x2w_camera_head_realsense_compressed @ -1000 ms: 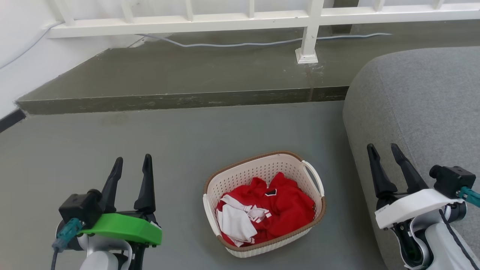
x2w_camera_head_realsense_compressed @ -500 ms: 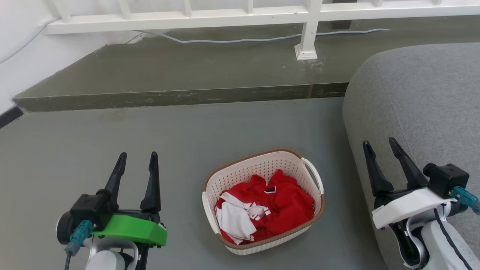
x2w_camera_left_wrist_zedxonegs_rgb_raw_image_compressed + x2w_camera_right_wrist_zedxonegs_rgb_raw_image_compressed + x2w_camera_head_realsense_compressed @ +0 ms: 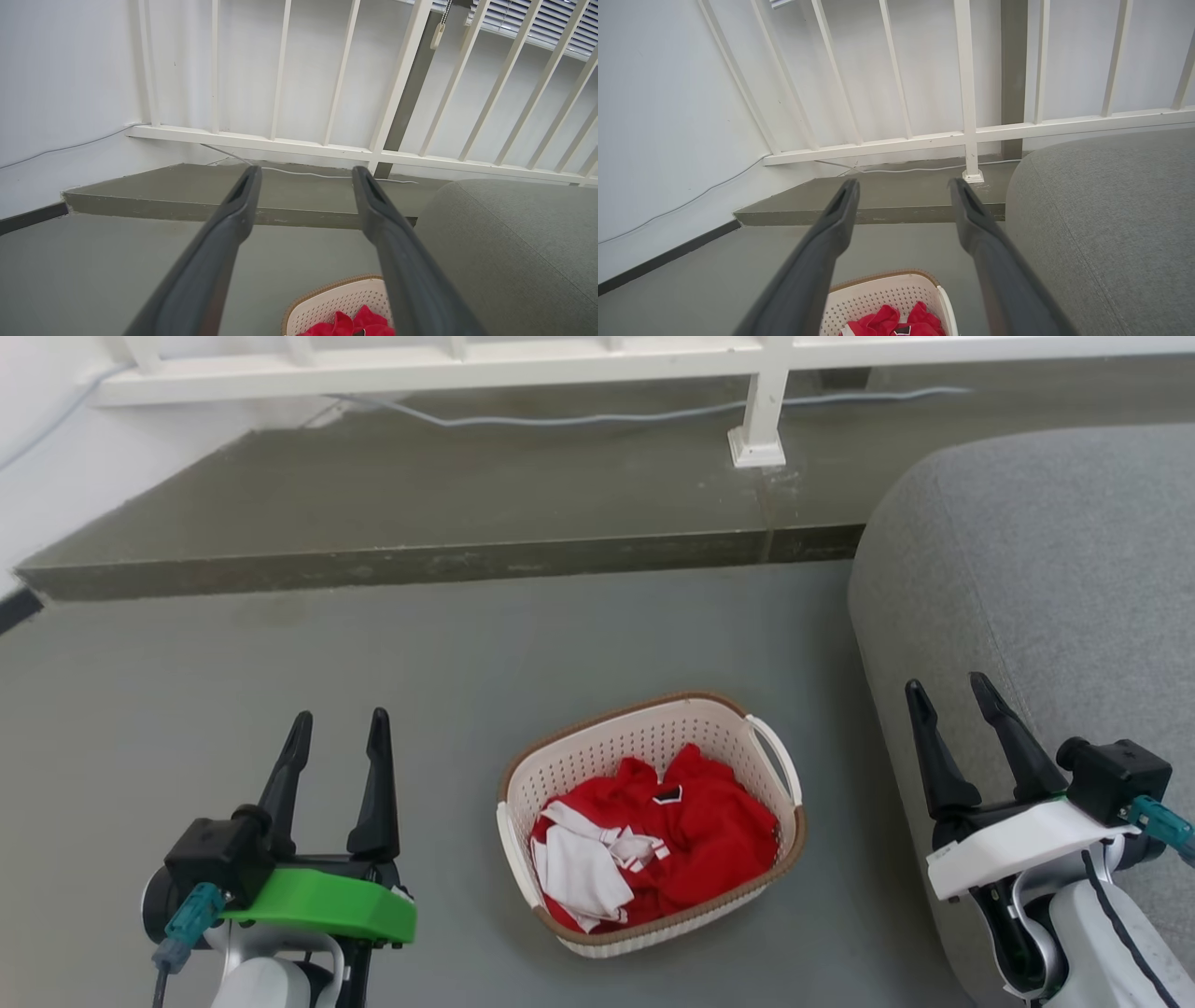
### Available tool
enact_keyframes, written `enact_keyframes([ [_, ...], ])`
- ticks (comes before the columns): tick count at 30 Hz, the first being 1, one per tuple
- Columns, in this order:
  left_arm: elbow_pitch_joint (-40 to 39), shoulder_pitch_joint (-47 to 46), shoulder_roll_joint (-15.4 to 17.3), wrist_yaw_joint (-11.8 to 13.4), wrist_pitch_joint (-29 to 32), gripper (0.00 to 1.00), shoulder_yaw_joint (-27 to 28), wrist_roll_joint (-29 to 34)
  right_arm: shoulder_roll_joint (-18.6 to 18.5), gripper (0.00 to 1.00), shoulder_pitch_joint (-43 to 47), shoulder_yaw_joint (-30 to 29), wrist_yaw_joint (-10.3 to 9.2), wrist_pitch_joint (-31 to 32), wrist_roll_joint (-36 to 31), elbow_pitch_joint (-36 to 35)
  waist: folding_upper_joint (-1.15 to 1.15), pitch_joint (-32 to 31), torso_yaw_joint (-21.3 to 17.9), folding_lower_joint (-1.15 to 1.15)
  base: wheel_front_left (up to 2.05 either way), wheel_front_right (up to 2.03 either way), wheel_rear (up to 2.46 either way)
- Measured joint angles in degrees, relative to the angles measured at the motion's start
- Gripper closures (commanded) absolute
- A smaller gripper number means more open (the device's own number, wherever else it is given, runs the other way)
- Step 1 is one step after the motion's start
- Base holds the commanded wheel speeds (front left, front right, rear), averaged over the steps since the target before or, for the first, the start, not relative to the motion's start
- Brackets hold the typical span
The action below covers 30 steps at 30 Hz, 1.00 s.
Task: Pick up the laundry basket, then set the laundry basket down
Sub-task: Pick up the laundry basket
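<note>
Though near the grey sofa [image 3: 1046, 569], the laundry basket [image 3: 616, 761] on grey floor [image 3: 373, 653].

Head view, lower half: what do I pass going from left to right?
Left gripper, open → laundry basket on the floor, with red and white clothes in it → right gripper, open, in front of the grey sofa.
</note>
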Motion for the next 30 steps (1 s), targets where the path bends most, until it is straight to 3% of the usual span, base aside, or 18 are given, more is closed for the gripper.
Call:
enact_keyframes([
  [16, 1.3, -3.7, 0.0, 1.6, 0.0, 0.00, -2.2, -3.5, -0.5, 0.00, -3.6, -1.0, 0.55, 0.0, 0.1, -2.0, 0.00, 9.6, -1.6, 0.00, 0.00, 0.00, 0.00],
  [30, 13.9, -10.4, -0.1, 3.0, 0.0, 0.00, -2.6, -7.7, -1.5, 0.00, -8.8, 1.5, 0.87, 0.0, 1.6, -3.9, 0.00, 20.2, -4.0, 0.00, 0.00, 0.00, 0.00],
])
